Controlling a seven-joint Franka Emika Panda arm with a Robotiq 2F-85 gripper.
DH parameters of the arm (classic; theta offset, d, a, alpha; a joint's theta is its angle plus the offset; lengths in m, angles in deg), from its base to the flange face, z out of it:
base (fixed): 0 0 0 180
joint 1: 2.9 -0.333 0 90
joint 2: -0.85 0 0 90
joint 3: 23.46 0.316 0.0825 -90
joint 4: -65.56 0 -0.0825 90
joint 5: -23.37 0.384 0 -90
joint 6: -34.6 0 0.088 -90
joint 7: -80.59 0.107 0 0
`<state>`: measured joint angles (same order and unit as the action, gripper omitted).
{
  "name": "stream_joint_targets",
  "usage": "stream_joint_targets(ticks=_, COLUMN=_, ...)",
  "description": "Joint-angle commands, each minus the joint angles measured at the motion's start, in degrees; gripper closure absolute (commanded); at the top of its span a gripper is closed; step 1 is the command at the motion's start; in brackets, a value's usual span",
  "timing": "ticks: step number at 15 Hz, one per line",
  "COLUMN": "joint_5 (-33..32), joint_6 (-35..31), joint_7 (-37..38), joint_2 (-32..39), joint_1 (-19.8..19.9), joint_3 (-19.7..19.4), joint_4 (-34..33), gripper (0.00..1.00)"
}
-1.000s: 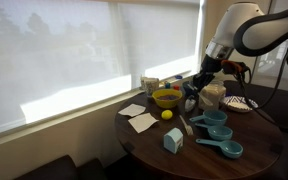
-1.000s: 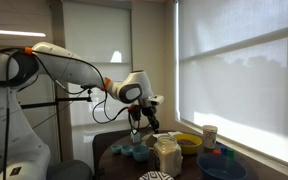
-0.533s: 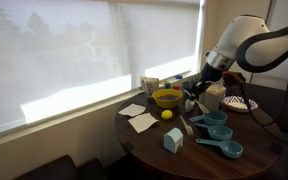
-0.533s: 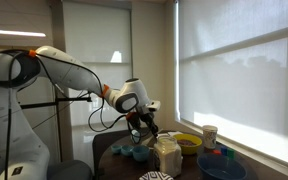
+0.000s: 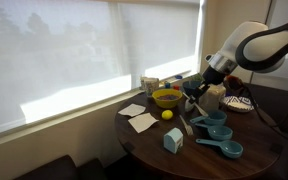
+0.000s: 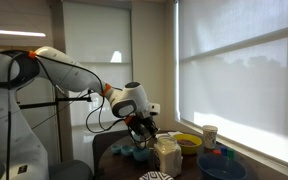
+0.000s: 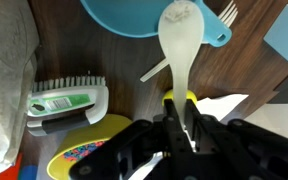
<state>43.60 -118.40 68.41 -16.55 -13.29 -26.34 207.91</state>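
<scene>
My gripper (image 7: 181, 128) is shut on the handle of a white plastic spoon (image 7: 177, 45), whose bowl points away over the dark round table (image 7: 114, 60). In the wrist view the spoon's bowl overlaps a large teal measuring cup (image 7: 144, 15). A yellow ball (image 7: 189, 97) lies just beyond the fingers. A green and white brush (image 7: 66, 102) lies to the left. In both exterior views the gripper (image 5: 194, 95) (image 6: 142, 128) hangs low over the table near the yellow bowl (image 5: 166, 98).
Teal measuring cups (image 5: 220, 132), a small light-blue house-shaped block (image 5: 172, 141), white paper napkins (image 5: 141, 122), a cream container (image 5: 213, 96) and a paper cup (image 5: 150, 85) crowd the table. A patterned plate (image 5: 239, 103) sits at the back. A window with a blind (image 5: 74, 50) runs along the wall.
The arm has dropped lower toward the table and shifted slightly, carrying the spoon down with it. Nothing on the table has moved.
</scene>
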Motion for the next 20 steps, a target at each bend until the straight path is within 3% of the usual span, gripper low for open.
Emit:
stream_joint_targets(ticks=1, joint_5=6.59, joint_6=0.23, joint_7=-8.57, joint_2=-2.18, joint_1=-2.95, joint_3=-3.64, joint_4=1.29, gripper=0.97)
stream_joint_targets(ticks=9, joint_5=13.39, joint_6=3.42, joint_7=-24.05, joint_2=-5.05, joint_1=-6.64, joint_3=-8.63, joint_4=1.61, gripper=0.97)
stream_joint_targets(ticks=15, joint_5=12.90, joint_6=8.52, joint_7=-30.48, joint_2=-6.83, joint_1=-5.02, joint_3=-9.20, joint_4=2.32, gripper=0.97)
stream_joint_targets(ticks=20, joint_5=18.66, joint_6=8.44, joint_7=-38.28, joint_2=-8.17, joint_1=-6.20, joint_3=-11.06, joint_4=3.98, gripper=0.97)
